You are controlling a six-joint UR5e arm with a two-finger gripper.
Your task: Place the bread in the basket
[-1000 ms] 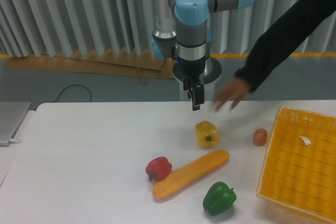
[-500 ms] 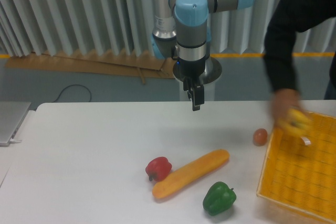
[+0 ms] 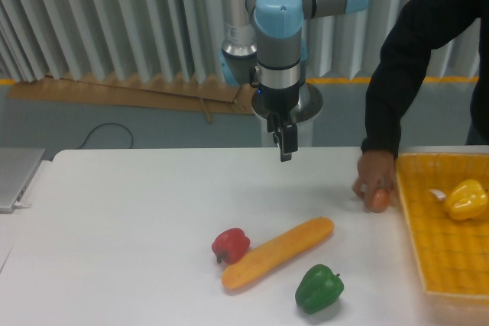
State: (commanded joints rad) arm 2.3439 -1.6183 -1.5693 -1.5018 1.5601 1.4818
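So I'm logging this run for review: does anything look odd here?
Yes. A person's hand is on the table, touching the small orange-brown item beside the basket. The yellow pepper lies in the basket; the bread doesn't.

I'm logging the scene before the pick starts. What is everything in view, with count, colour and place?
bread: 1, orange-yellow, lying diagonally on the table, front centre
red pepper: 1, red, at the bread's left end
green pepper: 1, green, front, right of the bread
yellow pepper: 1, yellow, inside the basket
basket: 1, yellow-orange, right edge of the table
small round item: 1, orange-brown, left of the basket, under the person's hand
table: 1, white
person's hand: 1, on the small round item
gripper: 1, dark, above the table, holding nothing
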